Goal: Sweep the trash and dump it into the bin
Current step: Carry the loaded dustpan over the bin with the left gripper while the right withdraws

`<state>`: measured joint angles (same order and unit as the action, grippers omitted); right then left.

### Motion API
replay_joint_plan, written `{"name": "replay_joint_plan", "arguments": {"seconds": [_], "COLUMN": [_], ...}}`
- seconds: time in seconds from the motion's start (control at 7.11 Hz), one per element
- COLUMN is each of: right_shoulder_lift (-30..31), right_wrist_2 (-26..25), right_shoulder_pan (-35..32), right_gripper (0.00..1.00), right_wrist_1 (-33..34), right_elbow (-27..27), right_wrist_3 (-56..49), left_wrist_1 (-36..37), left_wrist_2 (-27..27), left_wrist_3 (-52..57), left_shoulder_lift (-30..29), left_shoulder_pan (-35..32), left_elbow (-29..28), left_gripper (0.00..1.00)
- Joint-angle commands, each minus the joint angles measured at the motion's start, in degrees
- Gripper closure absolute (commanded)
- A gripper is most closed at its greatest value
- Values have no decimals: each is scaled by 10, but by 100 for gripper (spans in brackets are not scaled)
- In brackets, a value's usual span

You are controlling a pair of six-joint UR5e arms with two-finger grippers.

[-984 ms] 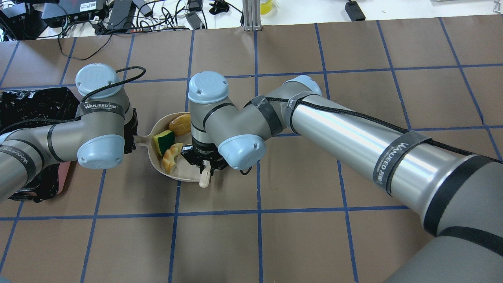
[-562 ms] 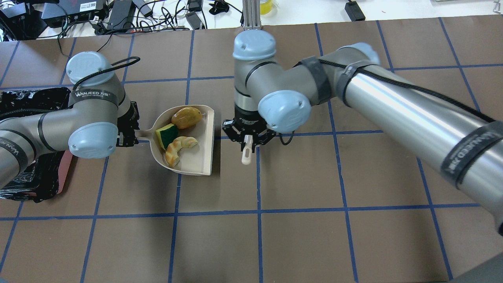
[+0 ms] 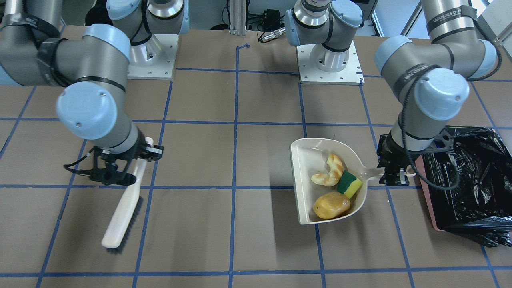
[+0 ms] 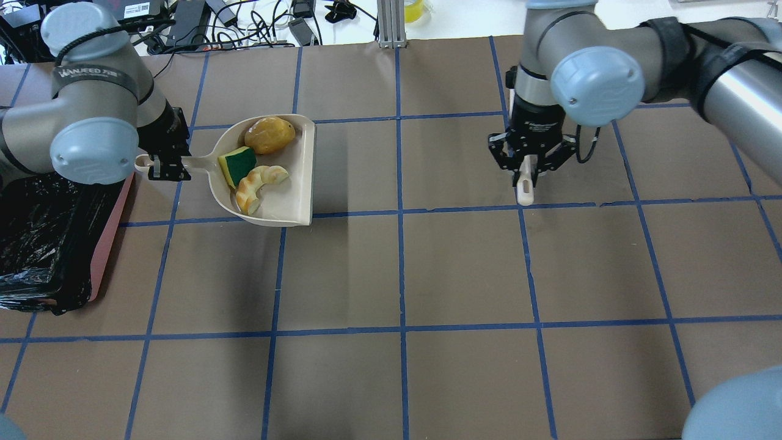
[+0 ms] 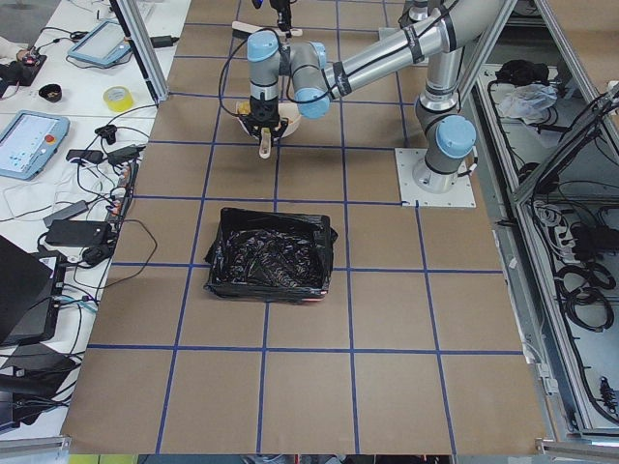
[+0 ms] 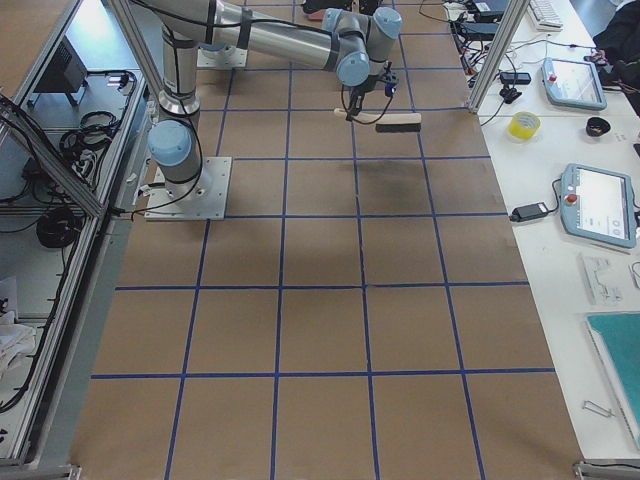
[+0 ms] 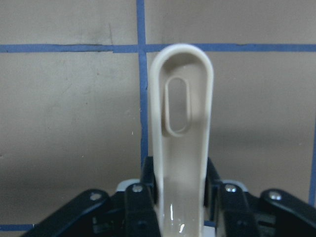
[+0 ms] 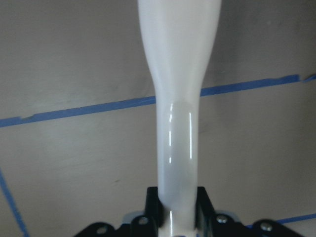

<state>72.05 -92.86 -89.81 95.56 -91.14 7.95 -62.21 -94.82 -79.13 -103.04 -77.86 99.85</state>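
Note:
My left gripper (image 4: 166, 165) is shut on the handle (image 7: 181, 148) of a beige dustpan (image 4: 296, 195) and holds it a little above the table. In the pan lie the trash items: a golden-brown potato lump (image 4: 269, 134), a yellow-and-green sponge (image 4: 238, 164) and a curved tan bread piece (image 4: 259, 182). The bin (image 4: 43, 238), pink with a black bag liner, stands just left of the gripper; it also shows in the front view (image 3: 468, 180). My right gripper (image 4: 528, 164) is shut on the beige brush (image 3: 122, 212), far right of the pan.
Brown table paper with a blue tape grid (image 4: 400, 269). Cables and electronics (image 4: 183, 24) lie beyond the table's far edge. The two arm bases (image 3: 328, 60) stand at the robot's side of the table.
My right arm has swung the brush away from the dustpan's mouth, far to the right. My left arm has moved the loaded dustpan away from the robot and a little left.

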Motion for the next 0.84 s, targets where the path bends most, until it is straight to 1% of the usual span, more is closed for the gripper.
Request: {"name": "replay_joint_plan", "arguments": {"seconds": [0.0,0.14,0.28,0.42,0.56,0.7], "right_shoulder_lift": [-9,-30,-46,-55,-60,-57], "right_wrist_2": [-27,-52,-57,-58,-59,-61], "right_shoulder_pan": [100,130,159,175,177,178], "right_gripper": [100,100,100,100,100,100], "right_wrist_1": [3,8,9,19,44,40], "right_elbow": [-7,-7,-6,-6,-6,-8], "right_wrist_3": [-102,-149,-185,-210,-233,-248], "left_wrist_1": [-38,-66,-68,-73,-73,-73], "left_wrist_2": [50,53,52,47,48,48], "left_wrist_3": [48,69,85,126,196,261], "left_shoulder_lift": [-12,-16,-18,-21,-32,-37], "left_shoulder_pan": [80,94,103,126,163,205], "left_elbow": [-57,-88,-107,-125,-147,-165], "left_gripper": [100,100,100,100,100,100]}}
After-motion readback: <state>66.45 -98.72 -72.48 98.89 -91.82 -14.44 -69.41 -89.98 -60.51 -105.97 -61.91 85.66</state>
